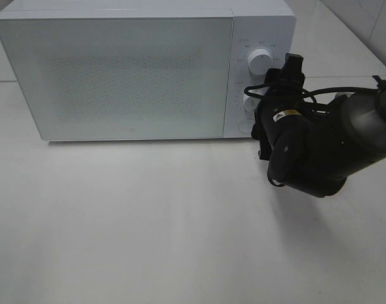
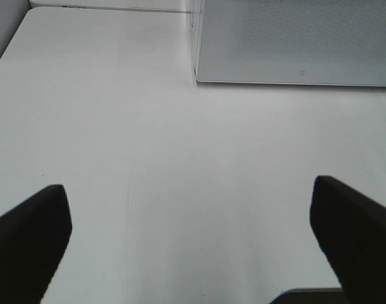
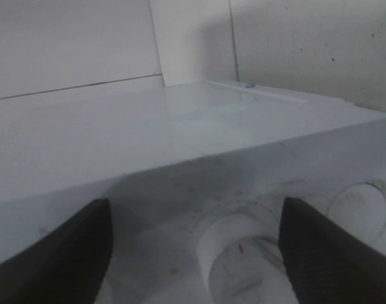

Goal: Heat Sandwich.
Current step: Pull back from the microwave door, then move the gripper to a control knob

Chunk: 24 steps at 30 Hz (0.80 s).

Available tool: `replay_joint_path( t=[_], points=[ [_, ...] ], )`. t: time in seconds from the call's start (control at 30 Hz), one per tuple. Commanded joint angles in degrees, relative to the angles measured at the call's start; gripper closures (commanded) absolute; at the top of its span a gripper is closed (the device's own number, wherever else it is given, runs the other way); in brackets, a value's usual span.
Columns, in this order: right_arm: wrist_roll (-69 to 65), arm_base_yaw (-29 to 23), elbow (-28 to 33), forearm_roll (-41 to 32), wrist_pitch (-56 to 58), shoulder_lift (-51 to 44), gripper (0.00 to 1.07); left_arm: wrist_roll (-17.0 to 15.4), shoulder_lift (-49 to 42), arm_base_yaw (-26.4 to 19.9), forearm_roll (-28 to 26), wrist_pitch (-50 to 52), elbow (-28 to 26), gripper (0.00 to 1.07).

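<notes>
Looks onto a matte white desk [image 1: 148,221], white microwave [image 1: 269,28] at its far edge, door [image 1: 116,69] shut, tiled wall [image 3: 307,50] behind. Parts right gripper [image 3: 194,215] around a dial [image 3: 234,253], released. Hangs left gripper [image 2: 189,187] wide open over the desk's left part. Cannot locate sandwich.

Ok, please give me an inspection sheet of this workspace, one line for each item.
Surface: white matte table, no marks seen.
Job's things: sandwich not seen; white box-shaped microwave, frosted door shut.
Clutter: nothing seen.
Grippers: left gripper open above the table; right gripper open around a white round dial.
Cables: black cable looped over the dark right arm.
Surroundings: pale wall behind the microwave.
</notes>
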<state>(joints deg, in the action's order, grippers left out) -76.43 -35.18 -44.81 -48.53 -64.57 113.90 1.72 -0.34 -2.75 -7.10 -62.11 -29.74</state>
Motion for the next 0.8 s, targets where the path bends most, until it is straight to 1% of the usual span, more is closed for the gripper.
replay_joint_path(
  t=[0.03,0.17,0.4,0.57,0.7,0.77,0.8],
  points=[
    [0.7,1.2,-1.4,1.8,-9.9,-1.3,0.31,-0.1,-0.9,0.1,-0.1,0.8,0.2,0.09],
    [0.7,1.2,-1.1,4.1,-8.8,-1.3,0.31,-0.1,-0.9,0.1,-0.1,0.8,0.2,0.09],
    [1.8,1.0,0.9,4.5,-6.3,-2.2,0.31,-0.1,-0.9,0.1,-0.1,0.8,0.2,0.09],
    [3.6,1.0,3.3,6.6,-3.0,-3.8,0.31,-0.1,-0.9,0.1,-0.2,0.8,0.2,0.09],
    [6.4,1.0,6.0,6.8,-0.3,-5.7,0.31,-0.1,-0.9,0.1,-0.2,0.8,0.2,0.09],
    [9.4,1.0,8.5,6.6,1.8,-8.0,0.31,-0.1,-0.9,0.1,-0.2,0.8,0.2,0.09],
    [9.4,1.0,8.5,6.6,1.8,-8.0,0.31,-0.1,-0.9,0.1,-0.2,0.8,0.2,0.09]
  ],
)
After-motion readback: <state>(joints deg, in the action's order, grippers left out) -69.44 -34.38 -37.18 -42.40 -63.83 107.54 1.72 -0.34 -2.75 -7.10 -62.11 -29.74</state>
